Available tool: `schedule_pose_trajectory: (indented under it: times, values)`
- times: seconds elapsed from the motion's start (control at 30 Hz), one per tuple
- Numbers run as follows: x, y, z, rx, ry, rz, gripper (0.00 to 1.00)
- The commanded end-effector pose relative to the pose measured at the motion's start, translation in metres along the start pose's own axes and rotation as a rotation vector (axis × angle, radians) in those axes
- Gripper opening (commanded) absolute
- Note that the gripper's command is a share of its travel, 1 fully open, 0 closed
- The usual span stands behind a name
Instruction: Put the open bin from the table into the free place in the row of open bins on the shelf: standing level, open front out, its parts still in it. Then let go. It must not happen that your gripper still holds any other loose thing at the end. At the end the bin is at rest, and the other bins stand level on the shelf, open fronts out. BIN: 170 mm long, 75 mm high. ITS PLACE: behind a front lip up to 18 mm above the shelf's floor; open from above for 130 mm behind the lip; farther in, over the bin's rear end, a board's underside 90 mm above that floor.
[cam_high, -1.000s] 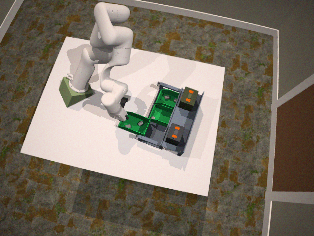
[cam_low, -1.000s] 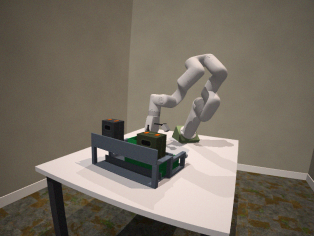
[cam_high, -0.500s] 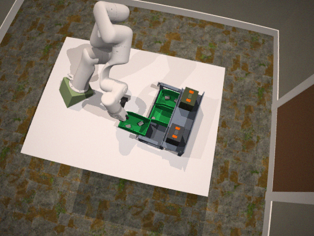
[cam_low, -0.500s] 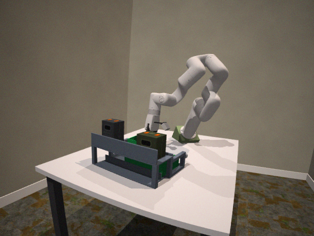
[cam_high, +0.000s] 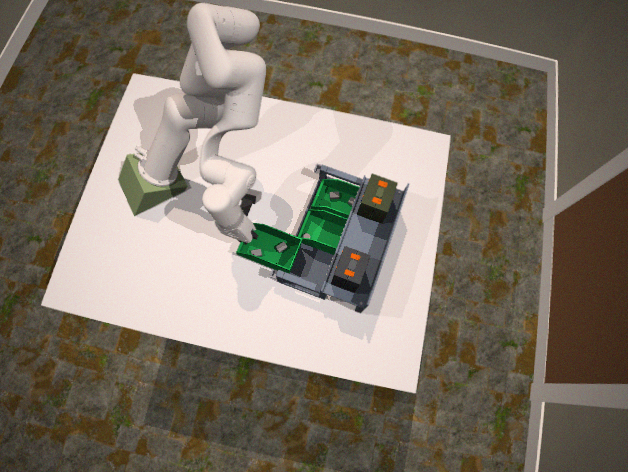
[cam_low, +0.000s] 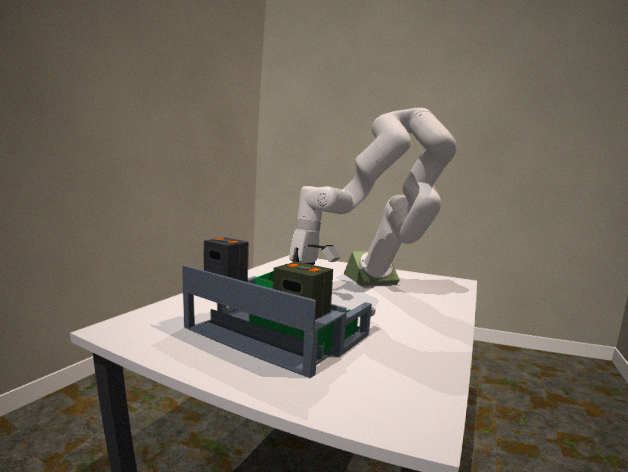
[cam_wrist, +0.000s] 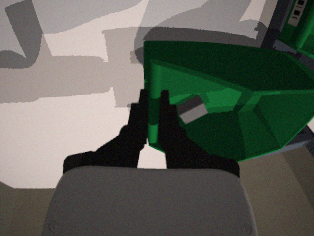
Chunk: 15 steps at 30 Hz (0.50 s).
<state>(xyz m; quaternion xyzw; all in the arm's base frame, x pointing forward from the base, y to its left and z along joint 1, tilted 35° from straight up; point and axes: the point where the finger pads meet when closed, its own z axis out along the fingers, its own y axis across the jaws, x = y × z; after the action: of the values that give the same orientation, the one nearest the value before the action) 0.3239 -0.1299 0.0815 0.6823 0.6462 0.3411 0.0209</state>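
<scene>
White arm (cam_high: 238, 96) (cam_low: 383, 152) is reaching over the white counter (cam_high: 167, 284) (cam_low: 406, 355) from its green base (cam_high: 133, 190) (cam_low: 355, 263). Grey shelf (cam_high: 368, 233) (cam_low: 248, 299) is standing on the counter, two green bins (cam_high: 332, 188) (cam_high: 324, 228) sitting side by side in it, free place at the row's end. Two boxes, olive (cam_high: 377, 197) (cam_low: 304, 289) and black (cam_high: 350, 268) (cam_low: 225, 258), are resting on its top board. Task bin (cam_high: 269, 258) (cam_wrist: 200, 65) is sitting outside the free place, in front of the shelf, grey parts (cam_high: 281, 247) (cam_high: 256, 252) (cam_wrist: 193, 109) lying inside. Pincer (cam_high: 252, 235) (cam_low: 303, 262) (cam_wrist: 153, 101) is clamping the bin's end wall.

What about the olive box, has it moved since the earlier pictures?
No; the olive box keeps its same spot against the shelf in the top view.
</scene>
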Motion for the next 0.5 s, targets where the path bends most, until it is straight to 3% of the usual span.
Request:
schedule_pose_trajectory:
  times: [0.0,0.47]
  values:
    - [-0.0009,0.001,-0.0009,-0.002,-0.002,0.0,0.0]
    - [-0.0009,0.0007,0.0006,-0.002,-0.002,0.0,0.0]
